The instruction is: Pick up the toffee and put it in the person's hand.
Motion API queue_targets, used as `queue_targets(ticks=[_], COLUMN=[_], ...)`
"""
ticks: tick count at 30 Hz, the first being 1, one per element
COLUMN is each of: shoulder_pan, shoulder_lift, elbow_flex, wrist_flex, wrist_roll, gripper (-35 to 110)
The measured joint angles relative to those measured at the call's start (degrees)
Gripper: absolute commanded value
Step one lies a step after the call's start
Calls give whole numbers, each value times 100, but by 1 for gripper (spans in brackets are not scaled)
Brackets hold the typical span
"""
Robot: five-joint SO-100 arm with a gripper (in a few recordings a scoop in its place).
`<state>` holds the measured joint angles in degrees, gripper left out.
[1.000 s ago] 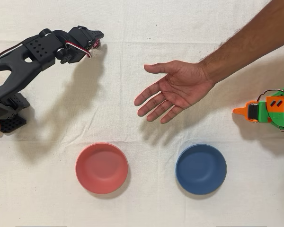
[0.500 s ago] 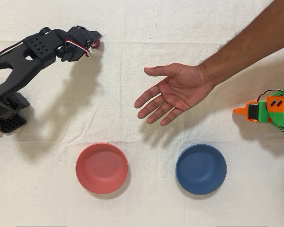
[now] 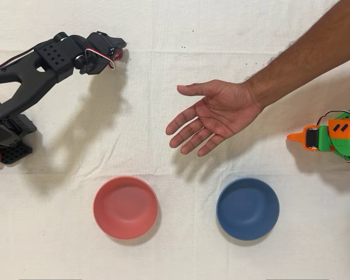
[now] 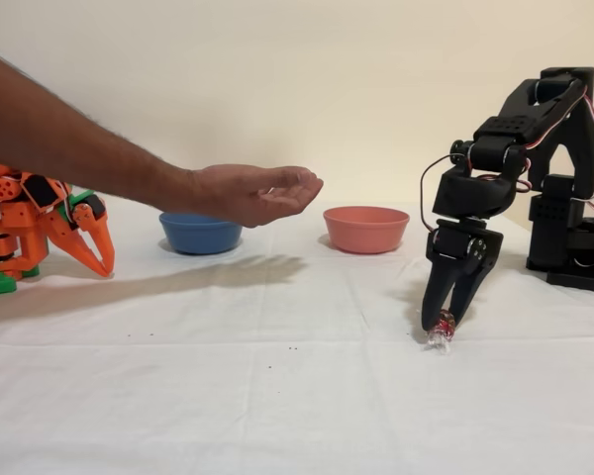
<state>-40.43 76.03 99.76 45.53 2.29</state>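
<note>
With the toffee point(image 4: 442, 328) between its fingertips, the black gripper point(image 4: 445, 319) points almost straight down at the white cloth point(image 4: 277, 396), jaws still part-open around the sweet's dark red body with a clear twisted end poking out below. From the fixed view the toffee sits at or just above the cloth (contact is hard to call). Overhead, the gripper point(image 3: 118, 52) is at the upper left, with a bit of red wrapper point(image 3: 119, 54) showing at the tips.

The person's hand point(image 3: 213, 116) waits palm-up and fingers spread in mid-table, raised off the cloth, well apart from the gripper; it's held flat and open so a small sweet can be dropped in without rolling off. Red bowl point(image 3: 125, 206) and blue bowl point(image 3: 247, 208) sit near the bottom edge, outside the likely carry path. Orange arm point(image 3: 329, 135) idle at right. Next step, likely: close the jaws, lift and swing across to the palm.
</note>
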Motion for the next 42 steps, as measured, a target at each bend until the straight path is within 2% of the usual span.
queue_targets(ticks=[30,36,42], shoulder_pan=[176,176,185], shoulder_lift=[-158,-176,-176], elbow_flex=[-211,-211,-211], wrist_flex=[-97,-97,-176], wrist_roll=[-343,-448,-633], gripper=[21,13,10])
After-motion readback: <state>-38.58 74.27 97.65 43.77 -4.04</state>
